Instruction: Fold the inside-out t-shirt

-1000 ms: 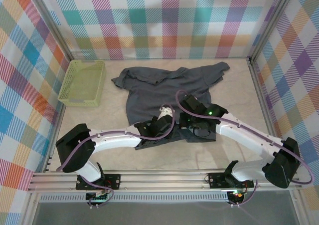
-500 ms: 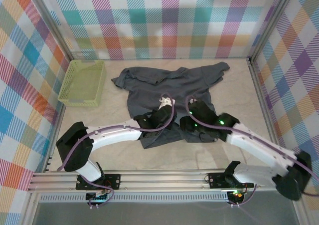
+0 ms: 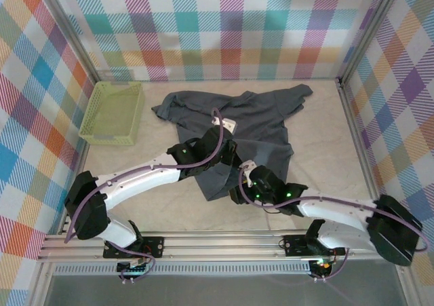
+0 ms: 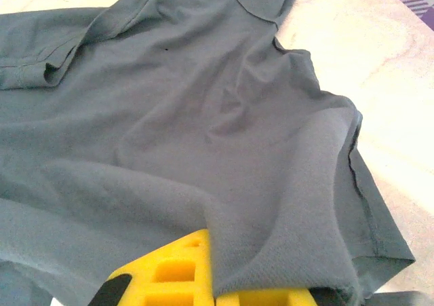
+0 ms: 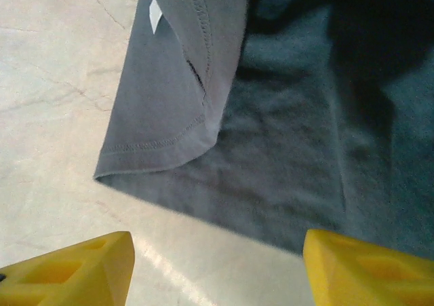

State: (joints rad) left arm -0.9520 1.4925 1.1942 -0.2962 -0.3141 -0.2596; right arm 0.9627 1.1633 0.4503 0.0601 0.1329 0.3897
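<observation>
I see my left fingers (image 4: pixel 183 248) clamped on the t-shirt (image 3: pixel 258 116); my right fingers (image 5: pixel 74 265) stand apart over the tabletop (image 5: pixel 54 82) just beside its hem.

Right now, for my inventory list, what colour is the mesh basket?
The basket is lime green; the top external view shows it best.

Lime-green mesh basket (image 3: pixel 112 113) (far left)

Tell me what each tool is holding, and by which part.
Left tool grips the t-shirt by a fold near its bottom hem; right tool is open, holding nothing.
</observation>
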